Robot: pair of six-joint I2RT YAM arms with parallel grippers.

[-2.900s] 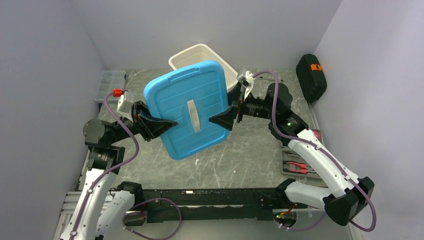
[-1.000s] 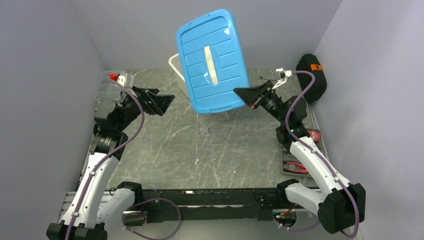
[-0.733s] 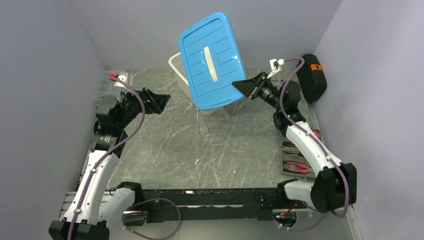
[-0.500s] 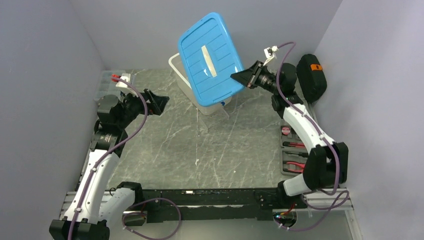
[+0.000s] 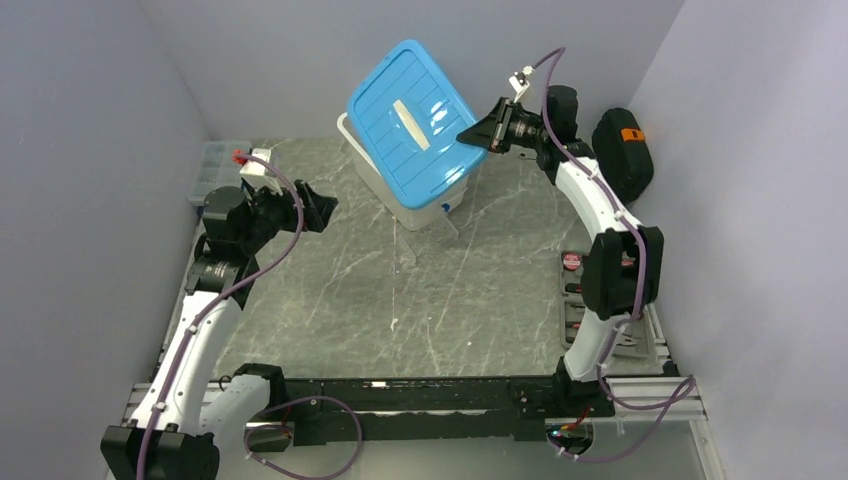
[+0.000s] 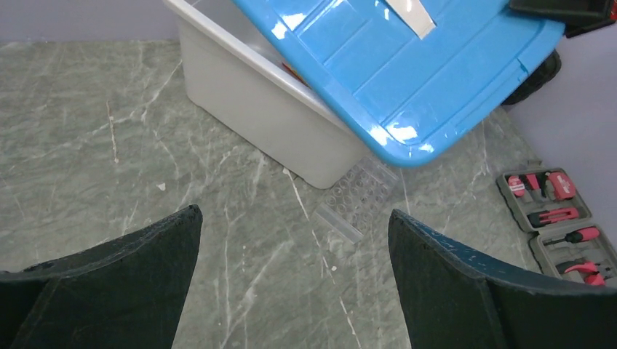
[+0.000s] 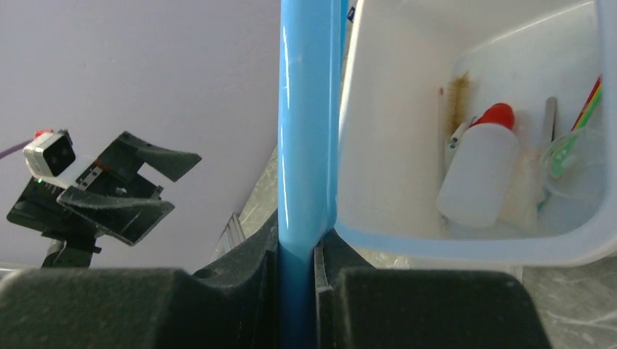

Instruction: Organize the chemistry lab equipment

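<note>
One lid (image 5: 410, 105), one bin (image 6: 255, 109), one bottle (image 7: 480, 171) — one tube rack (image 6: 356, 203).

Lid (image 5: 410, 115) tilted over bin (image 5: 415, 207), squeeze bottle (image 7: 476, 174) inside bin, tube rack (image 6: 360, 203) before bin
</note>
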